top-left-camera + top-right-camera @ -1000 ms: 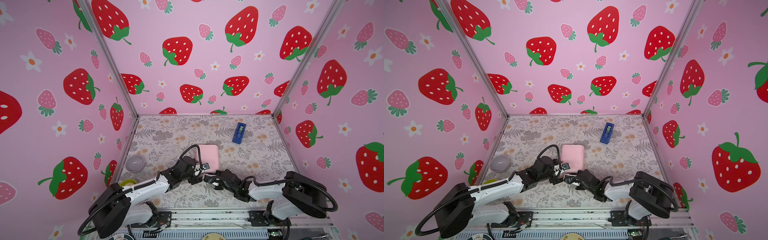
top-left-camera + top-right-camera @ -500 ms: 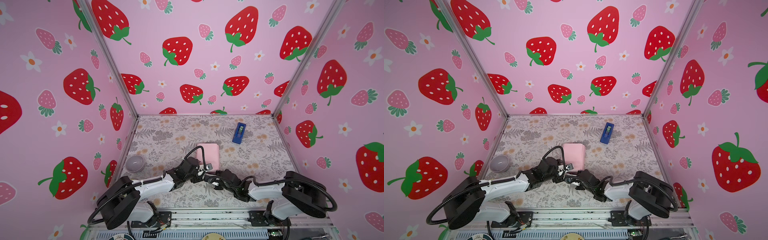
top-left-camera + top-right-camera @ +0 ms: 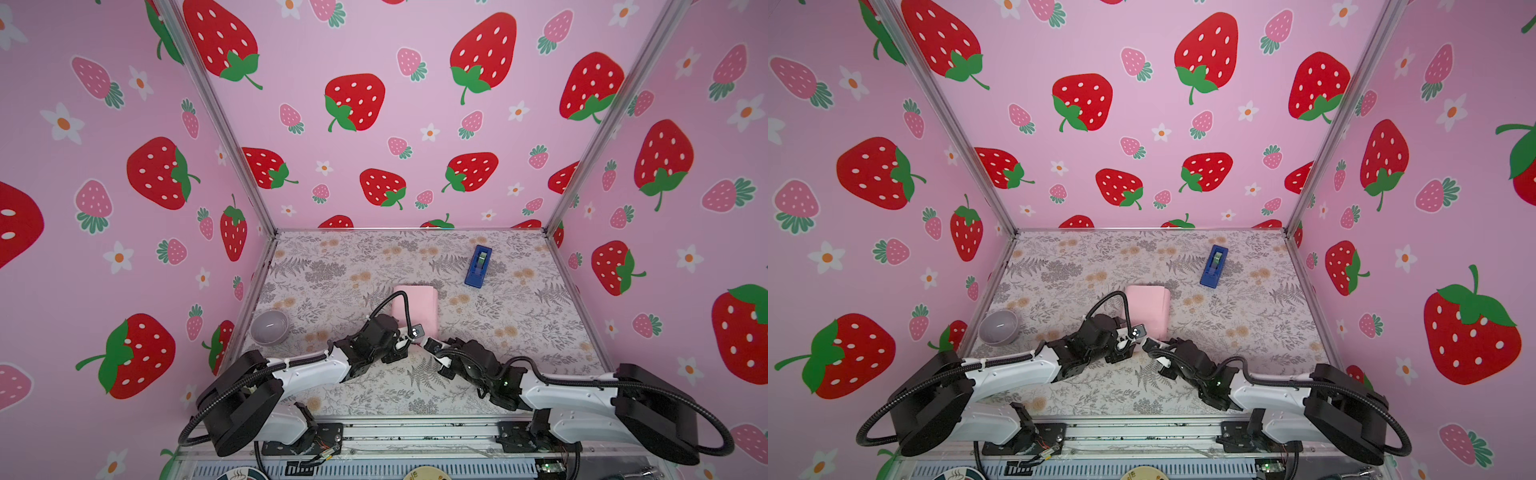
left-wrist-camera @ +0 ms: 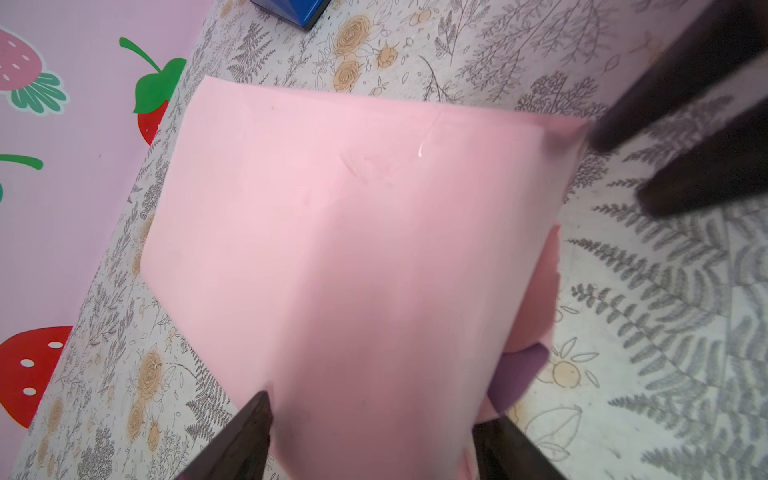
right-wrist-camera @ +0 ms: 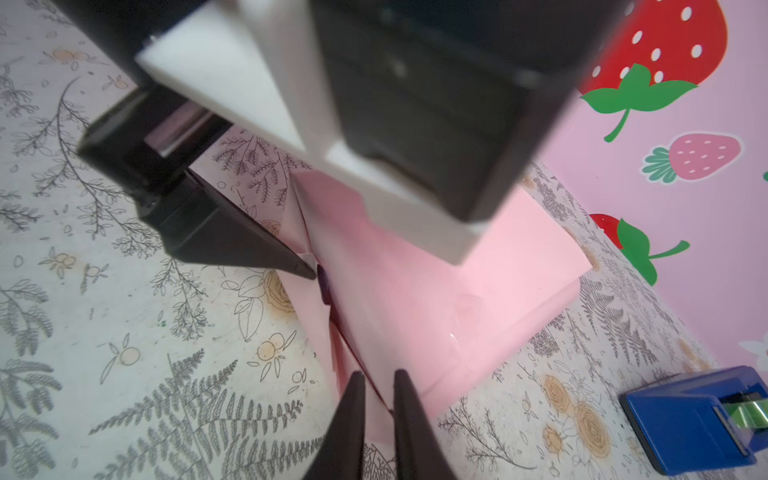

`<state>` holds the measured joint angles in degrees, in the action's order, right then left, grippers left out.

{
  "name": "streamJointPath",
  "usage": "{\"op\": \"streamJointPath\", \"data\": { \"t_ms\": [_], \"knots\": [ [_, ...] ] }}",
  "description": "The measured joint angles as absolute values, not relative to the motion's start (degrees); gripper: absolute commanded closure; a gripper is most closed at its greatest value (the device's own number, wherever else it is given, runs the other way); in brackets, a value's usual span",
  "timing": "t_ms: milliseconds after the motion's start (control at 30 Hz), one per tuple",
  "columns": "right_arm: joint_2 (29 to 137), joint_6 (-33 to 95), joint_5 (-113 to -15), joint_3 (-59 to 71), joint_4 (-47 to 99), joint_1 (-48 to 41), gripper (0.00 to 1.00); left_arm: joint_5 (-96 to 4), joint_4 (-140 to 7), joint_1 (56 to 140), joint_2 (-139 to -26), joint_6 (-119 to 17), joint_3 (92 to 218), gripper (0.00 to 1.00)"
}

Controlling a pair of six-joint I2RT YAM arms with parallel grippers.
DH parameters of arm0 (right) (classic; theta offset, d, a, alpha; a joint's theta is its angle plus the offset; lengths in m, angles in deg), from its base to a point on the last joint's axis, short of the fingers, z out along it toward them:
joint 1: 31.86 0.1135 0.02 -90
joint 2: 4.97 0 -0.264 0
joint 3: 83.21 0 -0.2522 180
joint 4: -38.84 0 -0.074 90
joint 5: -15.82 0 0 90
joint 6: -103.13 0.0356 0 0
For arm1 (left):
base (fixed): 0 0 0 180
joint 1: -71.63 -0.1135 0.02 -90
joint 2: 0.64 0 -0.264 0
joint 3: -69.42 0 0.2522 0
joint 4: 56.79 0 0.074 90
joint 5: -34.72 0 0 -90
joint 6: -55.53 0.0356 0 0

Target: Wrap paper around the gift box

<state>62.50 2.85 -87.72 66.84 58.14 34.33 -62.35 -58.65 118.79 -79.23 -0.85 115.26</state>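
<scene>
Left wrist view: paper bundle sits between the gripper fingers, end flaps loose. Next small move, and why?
Probably ease the left gripper shut on the paper to pin it. Its fingers flank the bundle; contact I cannot tell. The near end looks unfinished: loose flaps with the lilac face showing. The right gripper sits almost closed at those flaps, so steadying likely comes first.

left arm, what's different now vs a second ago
The left arm shifted only slightly, keeping the left claw at the near end of the folded paper. Its jaws now stand wide on either side of that end. No grab or release shows. The bowl and the tape dispenser stayed where they were.
</scene>
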Motion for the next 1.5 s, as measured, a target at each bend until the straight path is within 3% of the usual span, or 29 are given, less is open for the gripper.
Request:
{"op": "streamJointPath", "data": {
  "t_ms": [233,567,1133,1300,1500],
  "knots": [
    [66.0,10.3,-78.8,71.0,61.2,33.4,0.94,-62.4,-58.6,118.8,-79.3,-0.8,115.3,0.25],
    [77.6,12.6,-73.8,65.6,67.1,29.2,0.99,-62.5,-58.7,118.8,-79.3,-1.5,115.4,0.26],
    [78.3,13.2,-69.6,64.3,67.4,26.9,0.99,-63.9,-59.2,118.4,-79.7,-2.4,116.0,0.32],
    [75.8,13.9,-69.9,64.3,65.1,26.9,0.99,-63.8,-59.3,118.4,-79.9,-2.3,116.3,0.32],
    [62.2,16.7,-74.3,63.5,57.7,25.7,0.90,-63.8,-60.2,118.5,-80.0,-2.3,116.8,0.32]
  ]
}}
